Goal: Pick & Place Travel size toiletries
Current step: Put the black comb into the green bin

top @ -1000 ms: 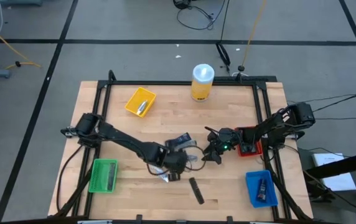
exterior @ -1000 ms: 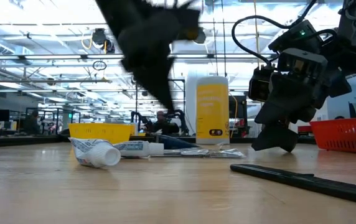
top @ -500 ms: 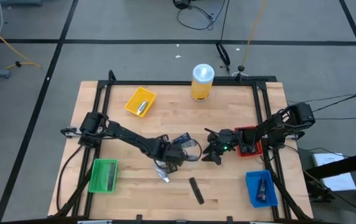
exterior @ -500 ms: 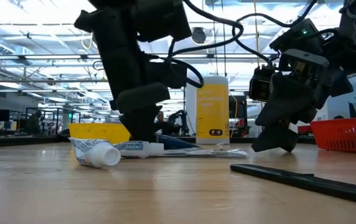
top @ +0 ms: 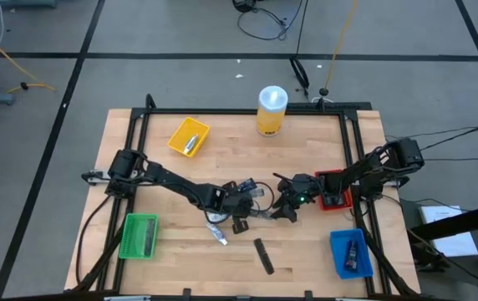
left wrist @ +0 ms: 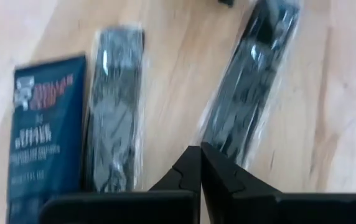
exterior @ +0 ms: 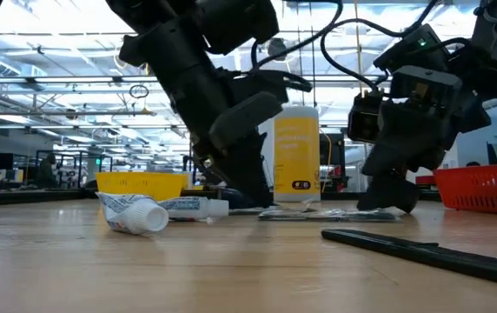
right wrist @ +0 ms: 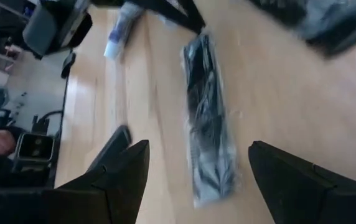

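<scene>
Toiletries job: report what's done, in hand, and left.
Done: one item each lies in the yellow bin and the blue bin. In hand: nothing; the shut left gripper and open right gripper hover over wrapped packets mid-table. Left: those packets, a white tube and a black stick.

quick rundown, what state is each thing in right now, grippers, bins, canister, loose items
left gripper: shut, empty, over the wrapped packets
right gripper: open, empty, over a wrapped packet
yellow canister: upright, lid on
yellow bin: one item inside
blue bin: one item inside
green bin: contents unclear
red bin: mostly hidden by the right arm
white tube: lying on the table
black stick: lying flat, untouched
</scene>
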